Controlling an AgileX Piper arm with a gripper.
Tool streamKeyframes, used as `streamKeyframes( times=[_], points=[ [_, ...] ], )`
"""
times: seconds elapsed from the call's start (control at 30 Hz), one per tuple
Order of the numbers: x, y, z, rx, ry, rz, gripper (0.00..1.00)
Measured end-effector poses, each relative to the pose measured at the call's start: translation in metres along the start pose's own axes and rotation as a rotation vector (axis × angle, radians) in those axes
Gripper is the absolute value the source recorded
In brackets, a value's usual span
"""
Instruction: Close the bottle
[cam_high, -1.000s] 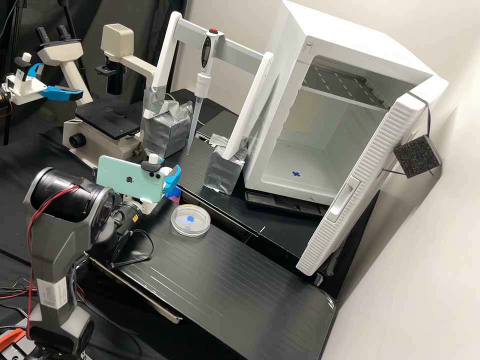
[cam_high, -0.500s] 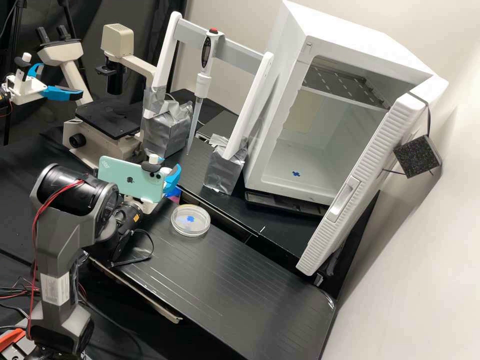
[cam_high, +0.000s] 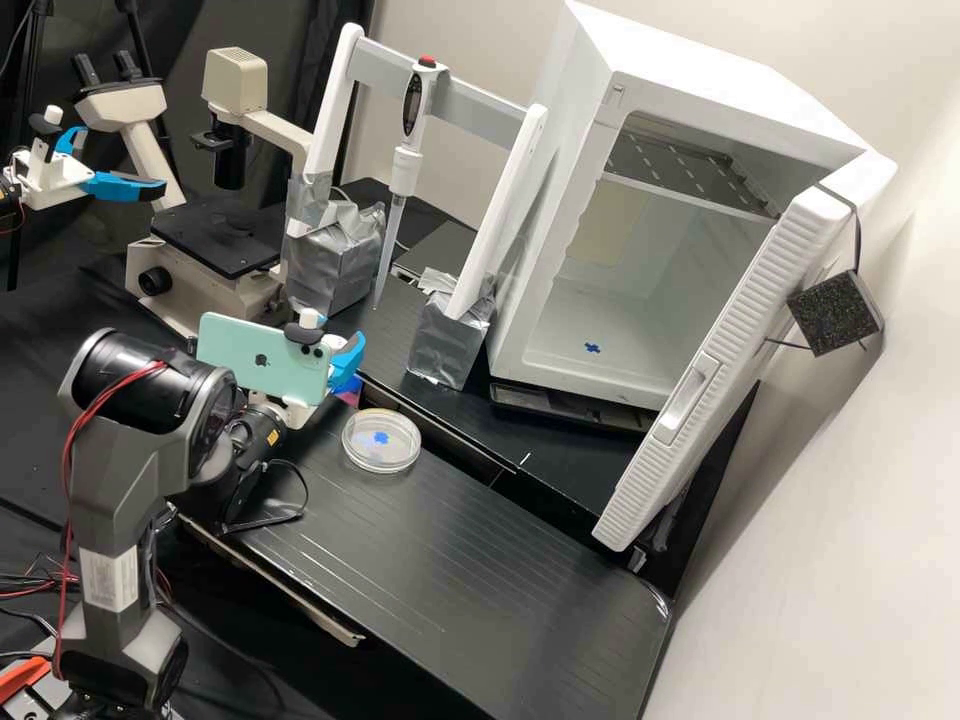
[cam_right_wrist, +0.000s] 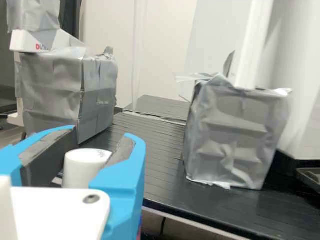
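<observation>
My gripper (cam_high: 338, 337) is low over the bench's back left part, behind the green phone on its wrist. In the wrist view the gripper (cam_right_wrist: 101, 142) has its dark pads on both sides of a white round cap (cam_right_wrist: 82, 167), shut on it. A bit of white between the blue fingers in the high view looks like the same cap (cam_high: 330, 343). Just below the fingers shows a small pink and blue patch, probably the bottle (cam_high: 347, 390); the phone and gripper hide most of it. Whether the cap sits on the bottle's neck cannot be told.
A clear dish (cam_high: 381, 441) lies right of the gripper. Behind stand two grey-wrapped blocks (cam_high: 335, 262) (cam_right_wrist: 235, 135) under a white frame with a pipette (cam_high: 405, 165). The open white incubator (cam_high: 640, 290) is at the back right, a microscope (cam_high: 215, 240) at the back left.
The arm has shifted slightly to the right, and the phone with the gripper has moved a very little right and down. The fingers look about the same.
</observation>
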Motion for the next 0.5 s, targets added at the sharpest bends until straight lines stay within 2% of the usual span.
streamKeyframes(
  times=[0.3,0.5],
  points=[
    [-0.019,0.015,-0.001,-0.003,-0.002,0.034,1.00],
    [-0.027,0.021,-0.005,0.012,0.028,0.051,1.00]
  ],
)
